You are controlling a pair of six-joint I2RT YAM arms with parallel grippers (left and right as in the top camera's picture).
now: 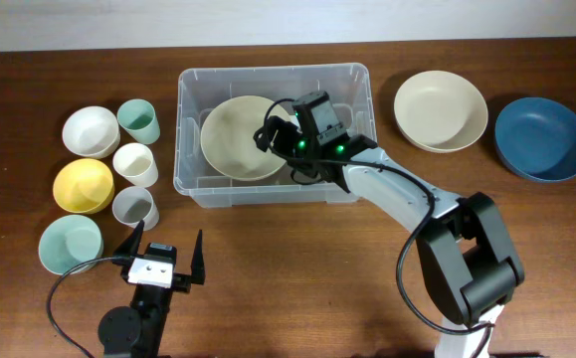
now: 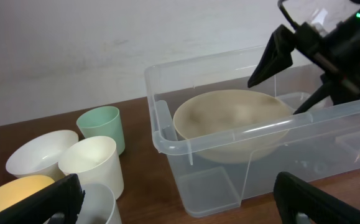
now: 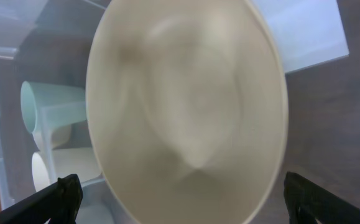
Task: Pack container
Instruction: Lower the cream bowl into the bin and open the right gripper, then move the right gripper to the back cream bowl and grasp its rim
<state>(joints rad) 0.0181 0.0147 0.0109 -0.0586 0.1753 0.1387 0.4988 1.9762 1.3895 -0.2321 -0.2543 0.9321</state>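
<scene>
As the right pincer [image 1: 273,121] gapes, the container [image 1: 182,129] lies beneath it.

Left gripper [image 1: 165,247], right gripper [image 1: 286,149] — 2 sets of jaws wide apart.

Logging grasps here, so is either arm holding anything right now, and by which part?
Nothing is held. The right gripper stands open above the beige bowl lying in the container; the left gripper is open and empty.
</scene>
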